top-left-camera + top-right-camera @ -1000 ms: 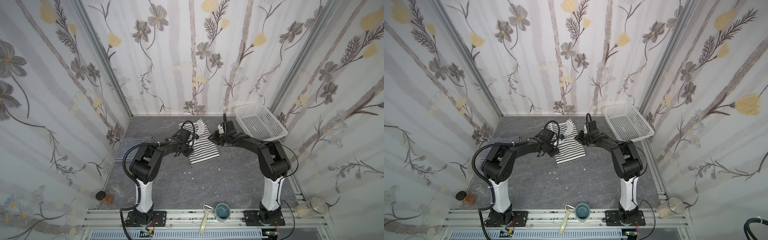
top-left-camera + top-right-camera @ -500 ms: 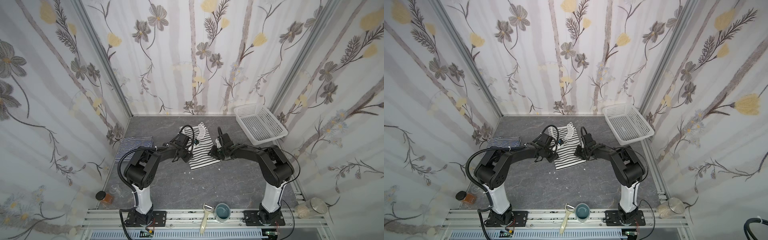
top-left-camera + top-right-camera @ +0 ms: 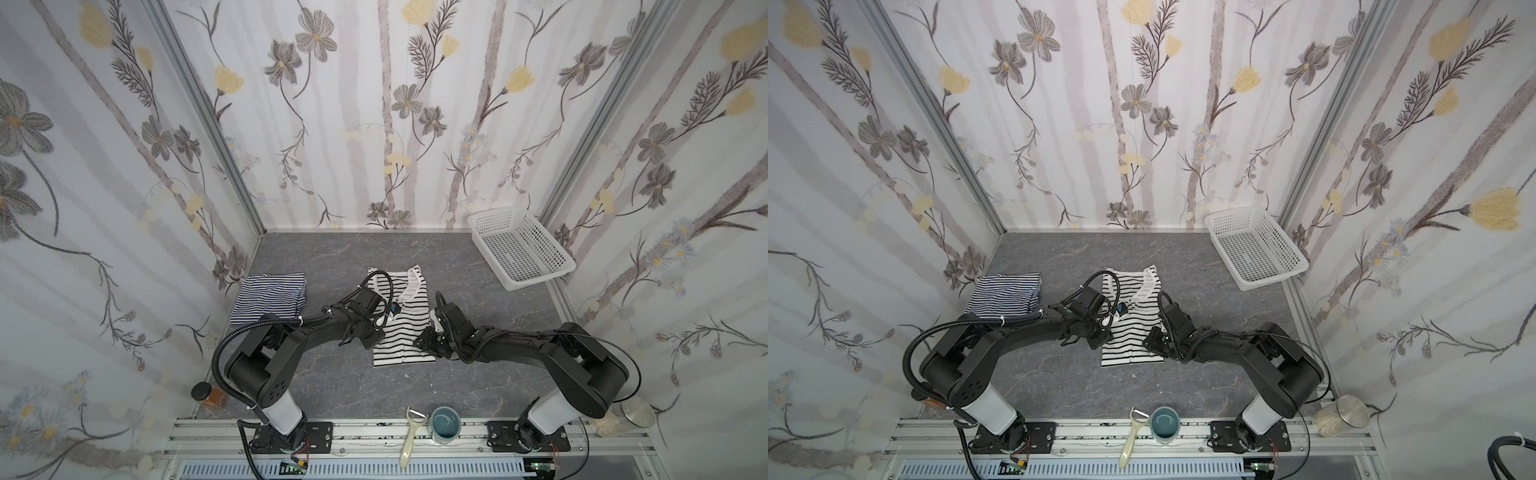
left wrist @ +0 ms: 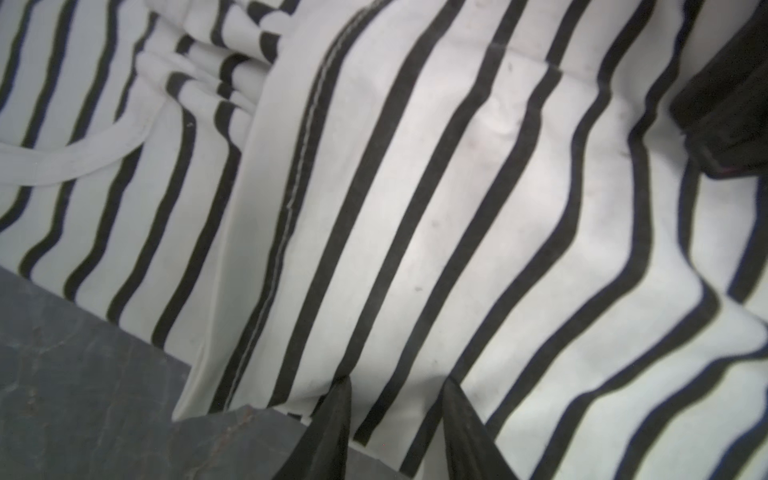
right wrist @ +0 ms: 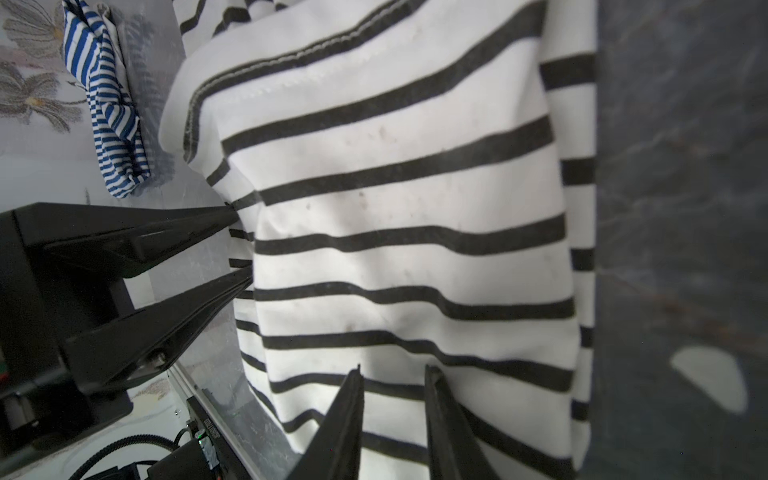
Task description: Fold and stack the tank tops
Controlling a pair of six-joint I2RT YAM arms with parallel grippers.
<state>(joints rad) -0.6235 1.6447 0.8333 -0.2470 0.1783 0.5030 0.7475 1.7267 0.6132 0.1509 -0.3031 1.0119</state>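
The black-striped tank top [image 3: 400, 347] lies partly folded on the grey marbled tabletop [image 3: 478, 303], well apart from the perforated basket [image 3: 538, 276]. The folded navy-striped tank top [image 3: 270, 297] sits farther from the basket. Both look light, limp and easily rumpled, so hems or side seams are probably the best hold. The left gripper [image 4: 395, 388] and right gripper [image 5: 392, 374] flank the black-striped one, jaws partly spread and pinching nothing. Floral walls [image 3: 374, 124] stand close behind the basket.

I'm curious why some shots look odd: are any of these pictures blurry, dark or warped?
Both top views: sharp and evenly lit, but the walls splay outward, as through a wide lens. Left wrist view: so close that the black-striped top looks soft. Right wrist view: that top is crisper, the table beside it is blurred, and the fingers are near-black silhouettes.
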